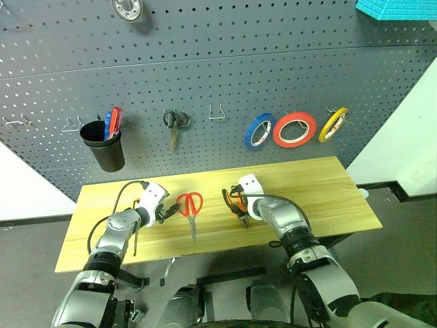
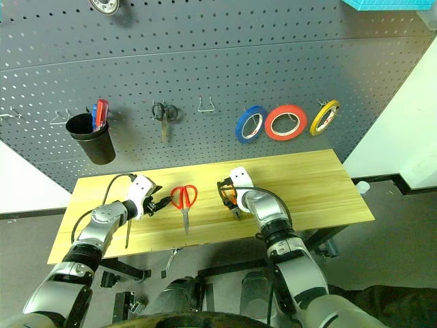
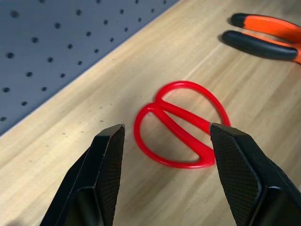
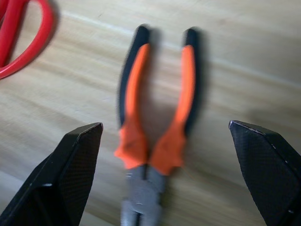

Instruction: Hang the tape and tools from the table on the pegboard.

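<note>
Now the right gripper (image 4: 164, 174) hangs just above the pliers (image 4: 155, 127) on the table (image 1: 328, 184), its jaws wide apart with the orange-and-black handles between them. The pliers lie flat, handles toward the pegboard (image 1: 205, 75), nose toward the robot. Beside them, the left gripper (image 3: 164, 155), also apart, faces the loops of the red-handled scissors (image 3: 181, 125), whose blades point to the table's near edge.

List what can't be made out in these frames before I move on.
- Pliers: jaw tips cut off by the right wrist view's edge; in the head views the right gripper covers most of them.
- Red-handled scissors: blades hidden behind the left gripper fingers in the left wrist view.
- Black cup on the pegboard: contents too small to identify beyond red and blue handles.
- Round object: cut off by the upper edge.
</note>
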{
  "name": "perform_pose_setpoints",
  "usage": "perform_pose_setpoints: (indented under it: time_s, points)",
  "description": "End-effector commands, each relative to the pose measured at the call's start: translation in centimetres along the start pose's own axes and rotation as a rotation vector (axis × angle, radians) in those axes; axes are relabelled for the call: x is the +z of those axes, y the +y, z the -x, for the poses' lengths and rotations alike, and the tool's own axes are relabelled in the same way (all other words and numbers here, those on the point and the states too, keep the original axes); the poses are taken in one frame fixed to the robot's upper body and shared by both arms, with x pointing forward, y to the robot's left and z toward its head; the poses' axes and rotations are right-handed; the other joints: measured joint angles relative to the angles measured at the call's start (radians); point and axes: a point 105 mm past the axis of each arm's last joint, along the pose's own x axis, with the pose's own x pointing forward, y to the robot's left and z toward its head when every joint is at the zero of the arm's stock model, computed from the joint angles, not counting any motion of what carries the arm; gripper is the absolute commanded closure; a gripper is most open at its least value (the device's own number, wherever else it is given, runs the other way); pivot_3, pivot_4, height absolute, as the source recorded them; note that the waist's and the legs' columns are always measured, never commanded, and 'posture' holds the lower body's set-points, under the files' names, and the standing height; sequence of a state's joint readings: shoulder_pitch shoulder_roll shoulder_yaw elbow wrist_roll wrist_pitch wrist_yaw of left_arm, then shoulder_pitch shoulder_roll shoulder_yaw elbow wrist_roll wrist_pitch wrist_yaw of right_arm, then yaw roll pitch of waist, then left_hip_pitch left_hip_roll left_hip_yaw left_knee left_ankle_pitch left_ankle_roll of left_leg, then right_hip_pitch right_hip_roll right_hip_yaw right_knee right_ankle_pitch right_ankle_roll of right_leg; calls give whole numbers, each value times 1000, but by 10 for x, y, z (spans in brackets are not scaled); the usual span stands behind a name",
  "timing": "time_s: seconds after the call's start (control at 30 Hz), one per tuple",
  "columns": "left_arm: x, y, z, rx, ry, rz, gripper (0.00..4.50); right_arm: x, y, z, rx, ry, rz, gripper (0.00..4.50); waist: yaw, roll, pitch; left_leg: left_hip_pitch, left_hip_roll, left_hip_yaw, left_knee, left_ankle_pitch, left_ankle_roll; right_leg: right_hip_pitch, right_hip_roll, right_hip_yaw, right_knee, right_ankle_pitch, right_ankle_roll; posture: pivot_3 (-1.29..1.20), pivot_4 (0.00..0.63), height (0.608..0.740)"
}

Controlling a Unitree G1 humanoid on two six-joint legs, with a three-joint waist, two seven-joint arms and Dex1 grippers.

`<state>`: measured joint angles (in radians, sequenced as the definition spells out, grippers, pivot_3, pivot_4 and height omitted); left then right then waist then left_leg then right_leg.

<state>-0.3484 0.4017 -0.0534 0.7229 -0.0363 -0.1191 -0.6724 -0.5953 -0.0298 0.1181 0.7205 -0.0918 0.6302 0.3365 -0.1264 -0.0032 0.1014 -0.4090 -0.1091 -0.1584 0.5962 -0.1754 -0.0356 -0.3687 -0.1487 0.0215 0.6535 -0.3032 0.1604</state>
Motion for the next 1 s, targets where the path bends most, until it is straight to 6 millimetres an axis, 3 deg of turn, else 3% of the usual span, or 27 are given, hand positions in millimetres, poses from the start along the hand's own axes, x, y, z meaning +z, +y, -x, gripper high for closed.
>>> perform_pose_setpoints:
  time_s: [0.03,0.47,0.6,0.73,0.9,0.97,1.0]
  points:
    - [10,8,5,28,-48,10,1506,20,5,-4,2,-44,23,23,-1,0,0,0,0,0,0,0,0,0,0,0,0,0,0,-103,72,728]
    - [8,13,10,51,-43,17,1506,4,7,-17,-21,66,32,23,-4,0,0,0,-2,-4,0,0,-1,-1,1,0,1,1,-1,-96,69,728]
    - [8,13,9,56,-44,20,1506,2,3,-17,-31,67,19,866,-4,1,-1,0,-3,-7,0,1,-1,-1,2,0,1,1,-1,-101,63,728]
    - [9,12,8,57,-48,21,1506,4,2,-16,-32,60,22,2273,-5,1,-1,0,-4,-8,0,1,-1,-1,2,0,1,1,-1,-104,60,728]
    - [14,10,11,60,-97,30,1506,13,1,-14,-20,21,51,2413,-6,1,-1,0,-4,-9,0,1,-1,-1,2,0,1,1,-1,-101,55,728]
    - [19,9,18,60,-150,36,1506,23,3,-11,2,-42,125,2413,-7,1,-1,0,-4,-9,0,1,-1,-2,2,1,1,1,-1,-101,55,728]
    - [32,9,26,58,-254,61,1506,37,4,-4,13,-148,263,2413,-7,1,-1,0,-4,-9,0,1,-1,-2,2,1,1,1,-1,-98,57,728]
